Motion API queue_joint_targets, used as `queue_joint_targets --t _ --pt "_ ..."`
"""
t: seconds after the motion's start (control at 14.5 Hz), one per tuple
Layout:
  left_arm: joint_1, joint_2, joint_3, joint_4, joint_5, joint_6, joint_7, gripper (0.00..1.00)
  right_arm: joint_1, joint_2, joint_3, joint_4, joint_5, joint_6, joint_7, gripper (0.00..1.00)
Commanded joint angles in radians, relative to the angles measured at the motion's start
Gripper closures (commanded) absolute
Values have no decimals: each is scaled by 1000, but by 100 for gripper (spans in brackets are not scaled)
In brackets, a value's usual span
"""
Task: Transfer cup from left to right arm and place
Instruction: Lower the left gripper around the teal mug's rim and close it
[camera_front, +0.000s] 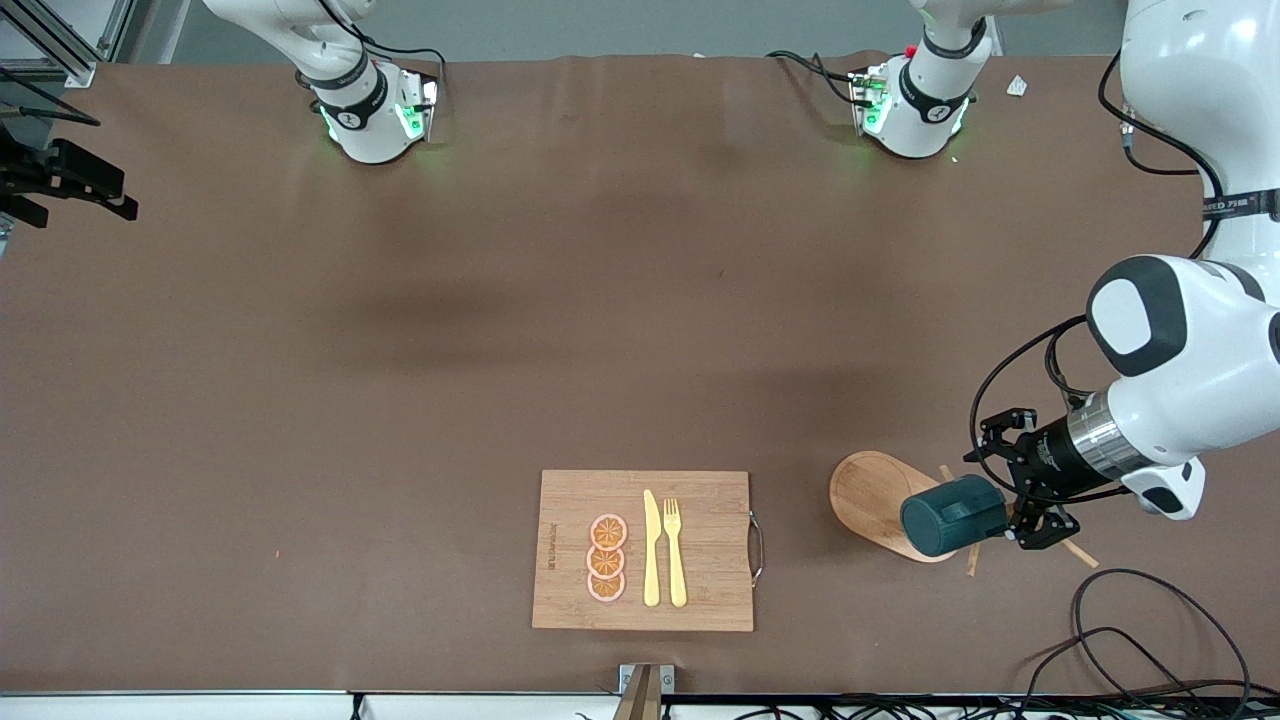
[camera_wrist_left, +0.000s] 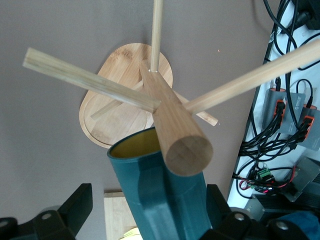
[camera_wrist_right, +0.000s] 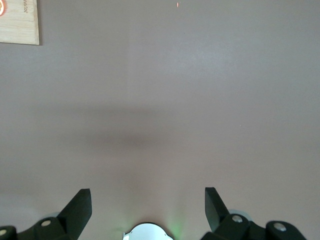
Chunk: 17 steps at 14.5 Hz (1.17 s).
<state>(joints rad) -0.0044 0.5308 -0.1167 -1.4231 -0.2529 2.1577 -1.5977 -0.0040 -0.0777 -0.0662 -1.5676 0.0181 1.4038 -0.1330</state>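
The dark teal cup (camera_front: 950, 515) is at the wooden peg rack (camera_front: 872, 495), up against its post, near the left arm's end of the table. In the left wrist view the cup (camera_wrist_left: 150, 190), with its yellow inside showing, sits beside the post (camera_wrist_left: 175, 120) under the spreading pegs. My left gripper (camera_front: 1005, 492) is open, with its fingers either side of the cup (camera_wrist_left: 149, 212) and a gap showing at one finger (camera_wrist_left: 77, 207). My right gripper (camera_wrist_right: 148, 200) is open and empty over bare brown table, at the edge of the front view.
A wooden cutting board (camera_front: 570, 555) with three orange slices (camera_front: 607, 558), a yellow knife (camera_front: 651, 550) and a fork (camera_front: 675, 550) lies near the front edge. Loose cables (camera_front: 1150, 640) lie at the left arm's end. My black right gripper juts in at the right arm's end.
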Motion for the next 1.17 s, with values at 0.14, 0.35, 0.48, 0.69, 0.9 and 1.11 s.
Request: queue_joint_targets --t 0.14,0.35,0.48,0.69,0.9,1.11 --pt "15 23 -1 23 -20 5 -22 0 -7 -20 3 -23 -6 3 -13 0" --pt "15 37 -3 27 -22 5 -21 0 -7 -20 3 -23 -6 1 -11 0" --pt "12 54 -6 52 -22 5 -18 0 -7 -20 3 -22 -6 -5 -13 0" --pt "11 72 -9 56 -22 5 -16 0 -7 -20 3 -22 -6 -5 -13 0" --pt "8 86 -9 61 -22 5 -18 0 -8 -20 2 -22 -6 -5 -13 0" --pt "3 89 -9 61 -22 5 -16 0 -8 -20 3 -22 -6 -5 -13 0"
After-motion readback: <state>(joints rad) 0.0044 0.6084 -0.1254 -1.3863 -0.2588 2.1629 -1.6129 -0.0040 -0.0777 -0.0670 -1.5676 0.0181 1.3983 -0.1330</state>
